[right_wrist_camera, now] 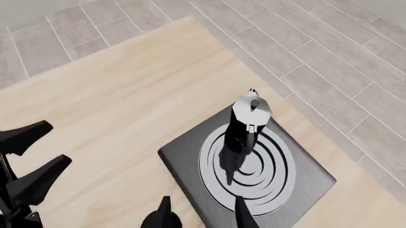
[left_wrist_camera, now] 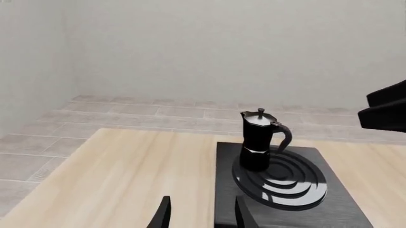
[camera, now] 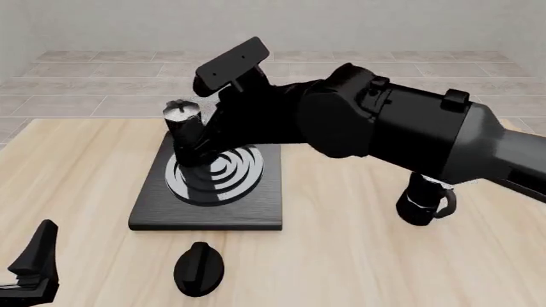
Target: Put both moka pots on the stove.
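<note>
Moka pot (camera: 183, 131) on stove (camera: 210, 192) ring, second pot (camera: 424, 203) at bench 3 o'clock; both fingers spread, empty.

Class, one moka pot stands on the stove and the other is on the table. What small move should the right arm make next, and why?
Probably draw the right gripper back from the stove toward the second moka pot. The first moka pot already stands upright on the burner, the gripper's fingers are apart and hold nothing, and the second pot sits on the table under that arm.
</note>
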